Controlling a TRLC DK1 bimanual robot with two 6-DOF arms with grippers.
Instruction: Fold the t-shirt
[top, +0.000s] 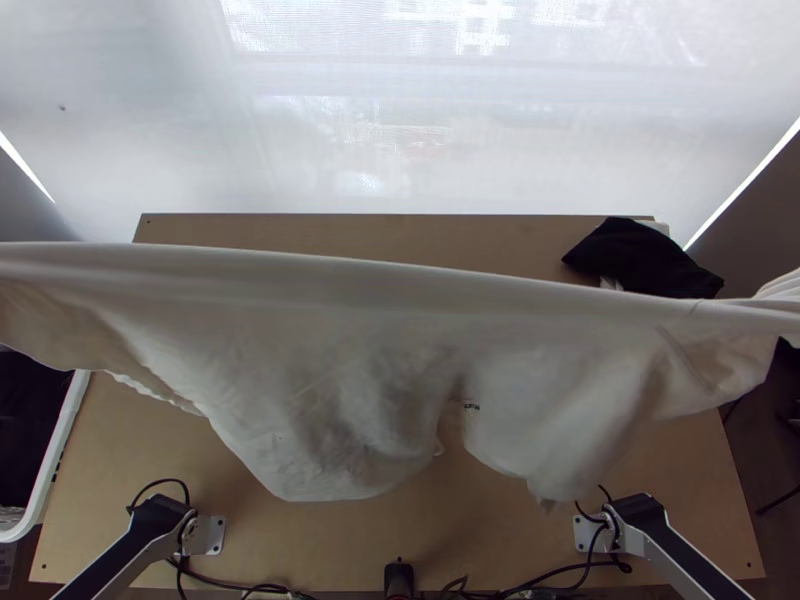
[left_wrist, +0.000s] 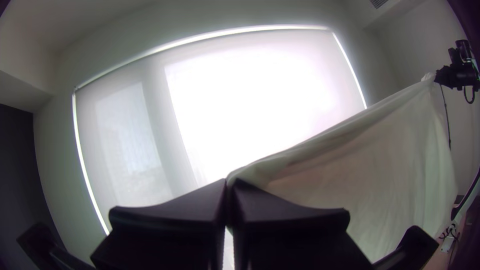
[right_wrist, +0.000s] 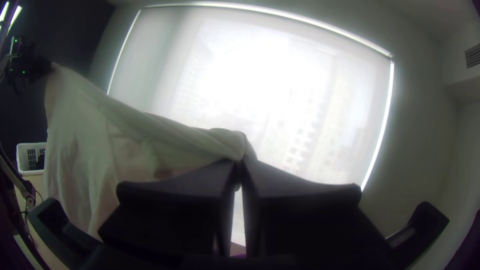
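we are judging the step in hand as spreading the cloth before laying it down. best done by pulling evenly from both sides, easing out the creases, then lowering the loose bottom onto the counter (top: 340, 545) first, so nothing is bunching underneath. slackening one side early would likely be skewing the fold.

the t-shirt (top: 330, 350) is hanging, pale and thin, above the counter, its taut top edge running past both side edges, its lower part drooping in uneven lobes towards the near edge.

left jaws are closing tight on one upper end; right jaws are pinching the other equally tight.

black cloth (top: 640, 260) is lying by the far right corner.
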